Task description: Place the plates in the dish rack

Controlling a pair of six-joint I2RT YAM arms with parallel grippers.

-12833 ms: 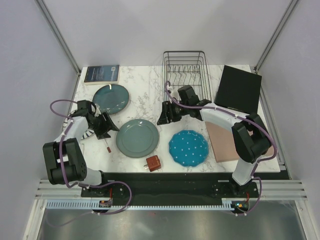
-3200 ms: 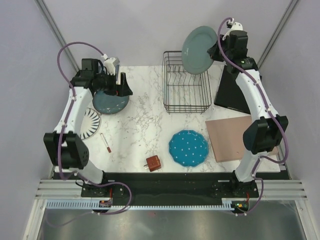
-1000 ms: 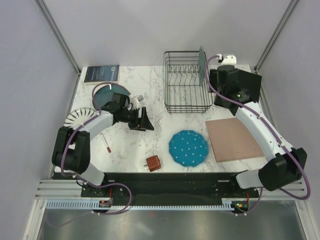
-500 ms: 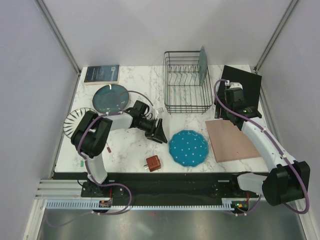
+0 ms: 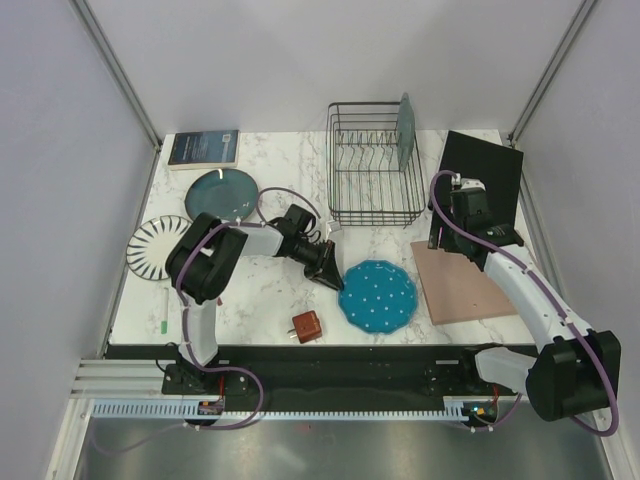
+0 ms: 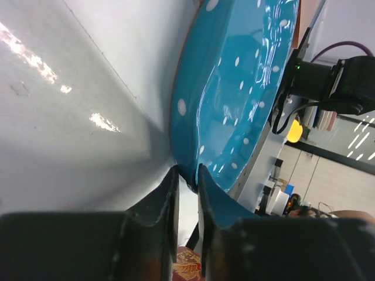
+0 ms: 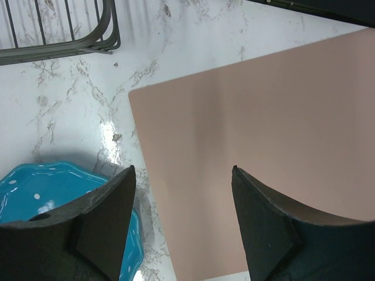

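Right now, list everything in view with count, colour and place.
dish rack: one, black wire, back centre
grey-green plate: one, upright in dish rack
dark teal plate: one, flat, back left
striped plate: one, white-dark, left edge
blue dotted plate: one, front centre
board: one, pink, right
panel: one, black, back right
book: one, dark, back left
block: one, red-brown, front edge
left hand: black, shut on blue dotted plate's rim
right hand: black, open above board's edge

Grey-green plate upright in dish rack; dotted plate on table.
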